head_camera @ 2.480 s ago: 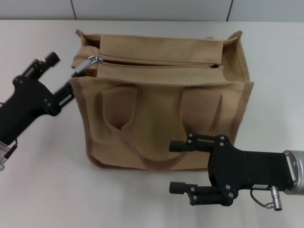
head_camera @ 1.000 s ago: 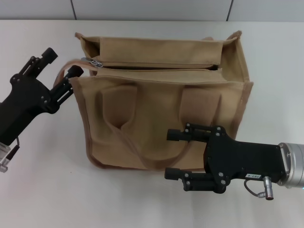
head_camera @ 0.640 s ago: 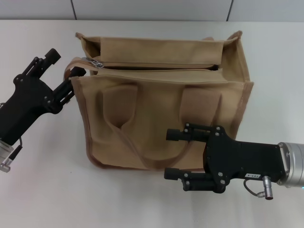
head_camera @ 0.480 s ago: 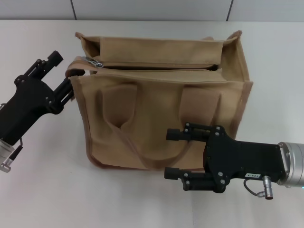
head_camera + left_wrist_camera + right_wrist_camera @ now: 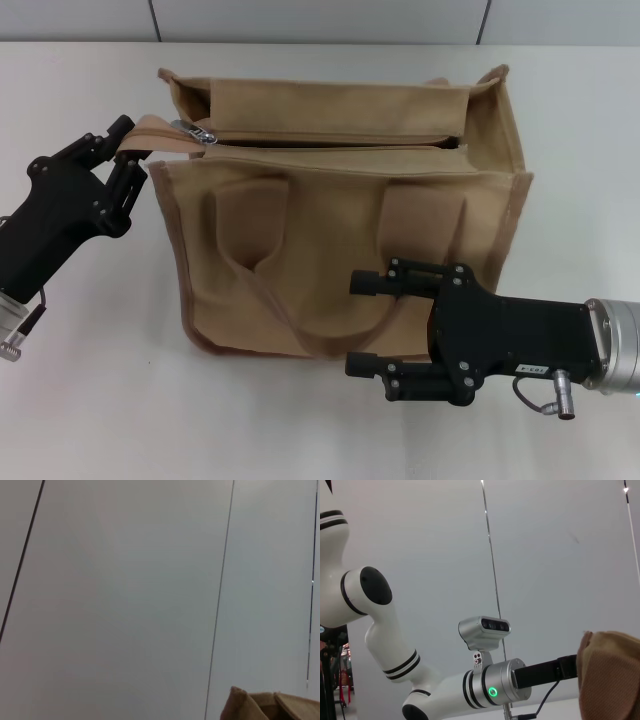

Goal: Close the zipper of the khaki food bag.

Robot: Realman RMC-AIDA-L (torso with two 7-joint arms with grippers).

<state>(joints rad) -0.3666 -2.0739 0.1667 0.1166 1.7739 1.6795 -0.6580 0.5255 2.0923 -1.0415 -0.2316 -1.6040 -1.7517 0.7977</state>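
The left pincer (image 5: 128,150) sits at the left end of the bag (image 5: 345,240), its fingers closing around a strip of khaki tape that sticks out from the bag's top corner. Just beside that strip lies the silver pull (image 5: 197,129) of the zipper (image 5: 330,140) — at the far left end of its line. The zipper line runs across the bag's top panel to the right end and looks open, with a dark gap along its length. The bag stands upright on the white surface (image 5: 90,400), one loop handle hanging flat on its near face. In front of the bag's lower right corner the right pincer (image 5: 385,322) hovers, fingers spread and pointing left — holding nothing. The left wrist view catches only a corner of the bag (image 5: 272,705) against a pale wall.
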